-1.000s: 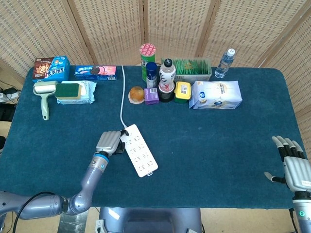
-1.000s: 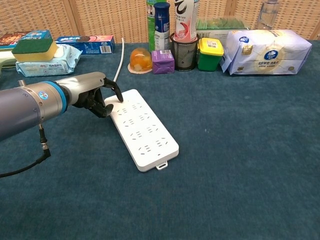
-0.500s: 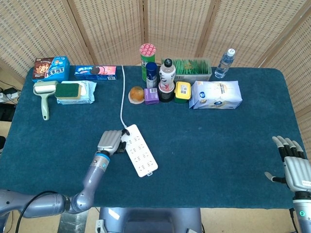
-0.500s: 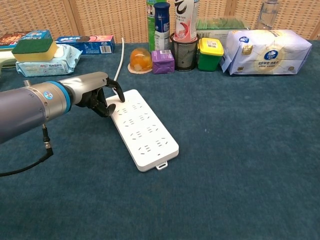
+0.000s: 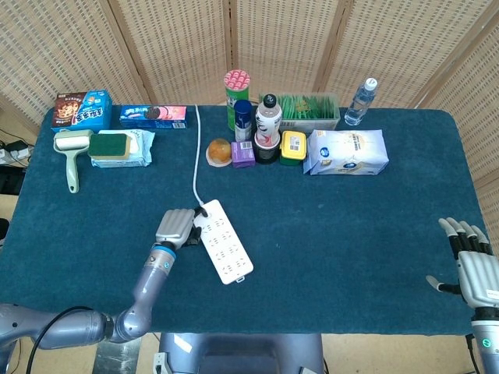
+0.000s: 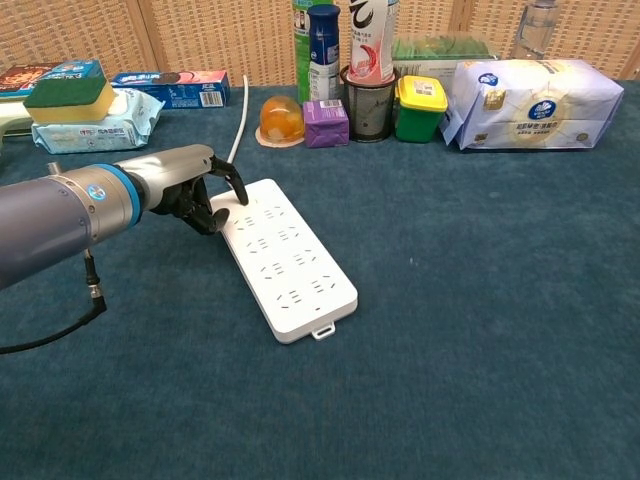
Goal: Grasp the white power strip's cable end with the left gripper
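Against the left hand (image 6: 200, 190), power strip's cable end (image 6: 235, 203).

Power strip (image 5: 223, 241) mid-table, left hand (image 5: 175, 228) at its left, bottles and boxes behind

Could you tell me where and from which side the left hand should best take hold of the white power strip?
At its cable end, the far left corner of the power strip, where the left hand already sits. Come from the strip's left edge, fingers curling over that narrow end.
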You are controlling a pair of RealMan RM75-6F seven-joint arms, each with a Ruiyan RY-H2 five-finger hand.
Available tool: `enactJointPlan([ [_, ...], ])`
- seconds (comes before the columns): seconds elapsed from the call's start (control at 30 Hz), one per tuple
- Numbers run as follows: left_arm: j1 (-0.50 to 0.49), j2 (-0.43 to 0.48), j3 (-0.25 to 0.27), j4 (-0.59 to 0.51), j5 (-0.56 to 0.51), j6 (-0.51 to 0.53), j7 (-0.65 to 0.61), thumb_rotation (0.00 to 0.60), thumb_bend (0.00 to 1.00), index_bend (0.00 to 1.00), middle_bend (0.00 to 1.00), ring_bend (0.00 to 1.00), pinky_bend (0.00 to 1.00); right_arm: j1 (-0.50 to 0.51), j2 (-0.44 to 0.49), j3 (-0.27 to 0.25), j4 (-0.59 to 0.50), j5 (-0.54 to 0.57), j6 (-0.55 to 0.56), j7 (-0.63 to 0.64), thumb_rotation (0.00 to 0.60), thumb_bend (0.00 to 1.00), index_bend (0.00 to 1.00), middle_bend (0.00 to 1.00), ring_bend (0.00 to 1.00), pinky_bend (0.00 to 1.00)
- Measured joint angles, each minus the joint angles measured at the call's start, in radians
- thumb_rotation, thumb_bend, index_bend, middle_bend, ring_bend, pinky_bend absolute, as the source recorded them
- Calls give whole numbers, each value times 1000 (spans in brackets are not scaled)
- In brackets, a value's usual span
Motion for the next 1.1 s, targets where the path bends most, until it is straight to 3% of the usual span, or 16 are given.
enactJointPlan([
  [0.33,7,10,-4,-5,20,-11,-36,600,593,290,1000,1000,1000,0,-1,0,2,1,-1,-1,600,0,60,72,71,0],
  [0.6,38,65,-19,-99,96,25,-96,600,578,290,1000,1000,1000,1,-2,-1,2,-1,-1,-4,600,0,60,72,71,0],
  [0.7,62,104,-24,-155,144,55,-127,600,549,290,1000,1000,1000,0,-2,-2,-1,-3,0,-6,600,0,60,72,71,0],
  [0.8,92,144,-17,-197,214,91,-157,600,456,276,991,978,972,0,-2,-3,-3,-4,2,-8,600,0,60,72,71,0],
  [0.87,118,174,-3,-220,273,117,-177,600,377,160,846,815,839,-1,-2,-3,-5,-4,3,-9,600,0,60,72,71,0],
  [0.93,142,207,16,-239,320,133,-194,600,295,14,417,420,586,-1,-2,-4,-6,-6,4,-11,600,0,60,71,71,0],
  [1.0,169,261,48,-266,354,139,-207,600,240,0,115,155,413,-1,-2,-4,-8,-9,5,-13,600,0,60,71,71,0],
  [1.03,177,276,57,-272,359,139,-210,600,212,0,31,66,333,-1,-2,-5,-11,-11,6,-15,600,0,60,71,71,0],
  [1.1,206,331,90,-287,382,147,-224,600,172,0,0,6,231,-1,-2,-6,-18,-16,9,-17,600,0,60,72,70,0],
])
